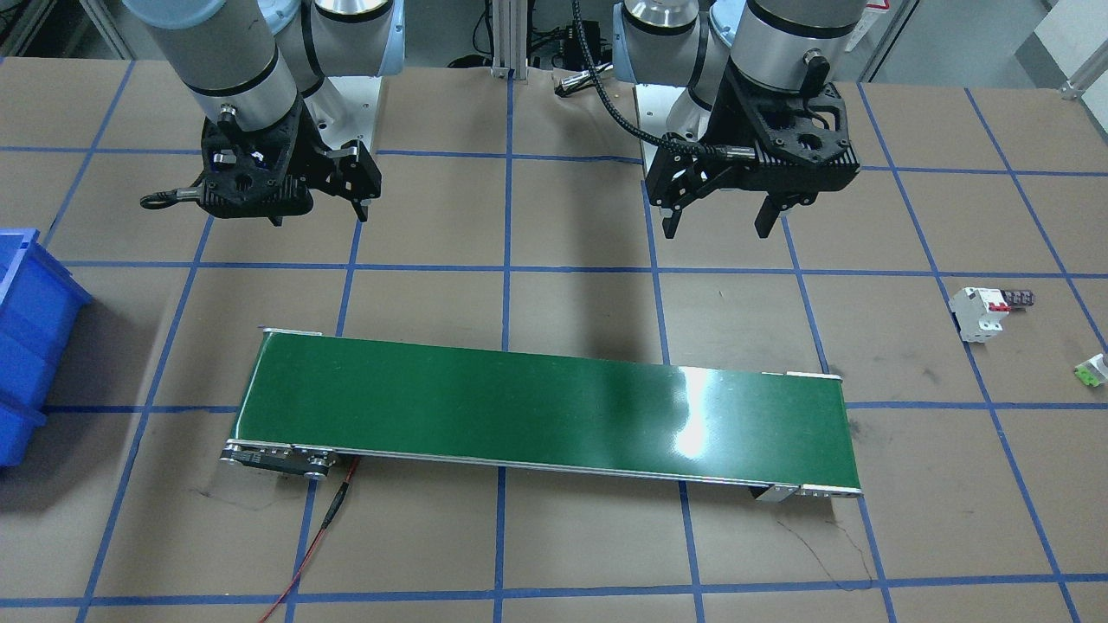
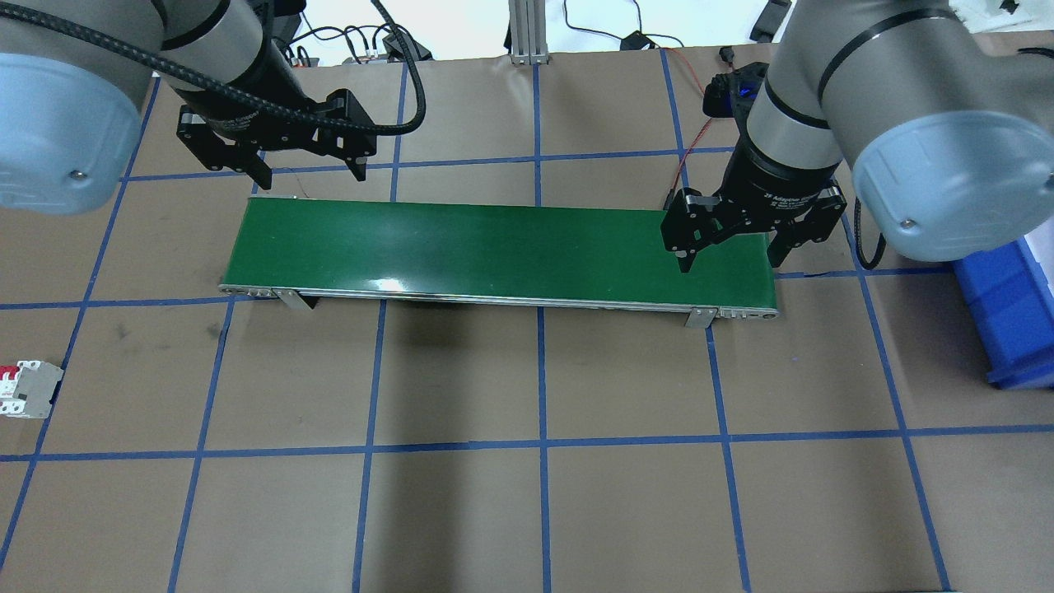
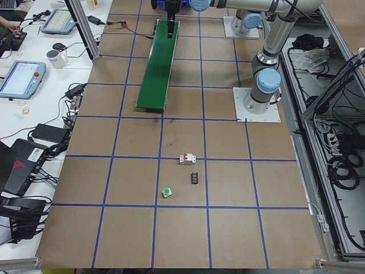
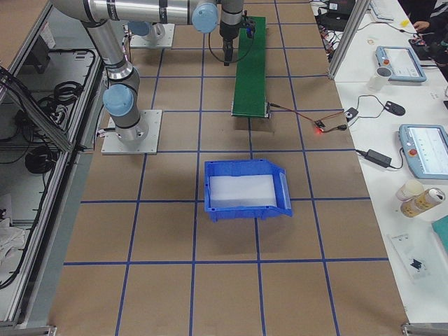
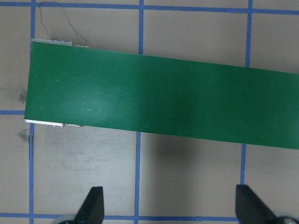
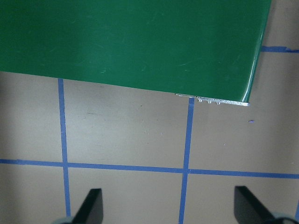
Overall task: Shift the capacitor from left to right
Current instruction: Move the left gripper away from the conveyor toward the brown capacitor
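The capacitor is a small dark striped block lying on the brown table beside the white breaker, far out on my left side. It also shows in the exterior left view. It is out of the overhead view. My left gripper is open and empty, hovering near the left end of the green conveyor belt, well away from the capacitor. My right gripper is open and empty above the belt's right end. Both wrist views show open fingers over belt and table.
A small green-and-white piece lies near the breaker. A blue bin stands on the table at my right. A red wire runs from the belt's end. Blue tape lines grid the brown table.
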